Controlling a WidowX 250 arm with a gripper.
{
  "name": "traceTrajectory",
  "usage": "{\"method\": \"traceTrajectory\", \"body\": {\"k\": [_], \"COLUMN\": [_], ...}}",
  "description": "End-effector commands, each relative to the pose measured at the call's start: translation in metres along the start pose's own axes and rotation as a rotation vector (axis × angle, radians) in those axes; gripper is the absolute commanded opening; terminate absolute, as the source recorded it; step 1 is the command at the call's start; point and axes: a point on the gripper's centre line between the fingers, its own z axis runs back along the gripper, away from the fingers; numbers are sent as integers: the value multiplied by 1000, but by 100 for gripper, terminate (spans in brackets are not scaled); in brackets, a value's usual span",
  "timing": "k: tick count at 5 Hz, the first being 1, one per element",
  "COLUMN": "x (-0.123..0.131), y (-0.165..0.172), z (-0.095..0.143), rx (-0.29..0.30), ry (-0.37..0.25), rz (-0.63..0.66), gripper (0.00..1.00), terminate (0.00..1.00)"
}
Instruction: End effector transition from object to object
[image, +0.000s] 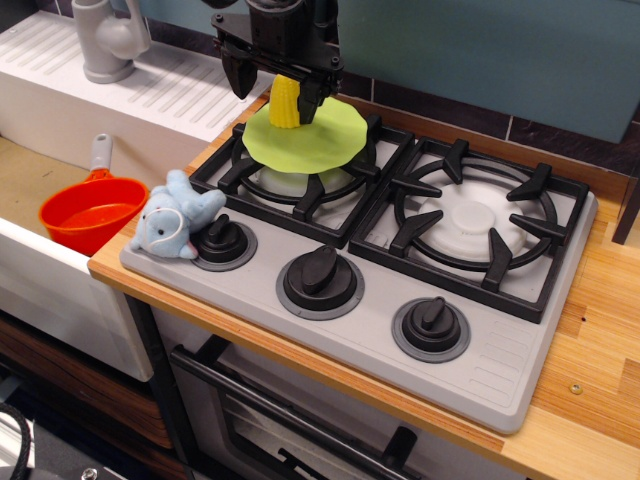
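Observation:
My black gripper (275, 88) hangs at the top of the view over the back left burner. Its two fingers point down on either side of a yellow corn cob (284, 106). The cob stands on a light green plate (330, 140) that lies on the left burner grate. The left finger (240, 75) stands a little apart from the cob, and the right finger is close against it. The jaws look open around the cob.
A blue plush toy (172, 222) lies at the stove's front left corner against the left knob (222, 240). An orange pot (95, 215) sits in the sink at left, below a grey faucet (105, 40). The right burner (465, 215) is bare.

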Motion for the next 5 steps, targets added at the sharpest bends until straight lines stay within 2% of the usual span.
{"method": "traceTrajectory", "body": {"k": [1,2,3,4,5], "x": [0,6,15,9,-12], "y": [0,1,-1,5,20], "z": [0,51,102,124,121], "rx": [0,81,138,182,167], "ry": [0,75,118,152,168], "rz": [0,-3,-4,-30,-40], "gripper": [100,100,100,100,100], "terminate": [0,0,0,0,0]}}
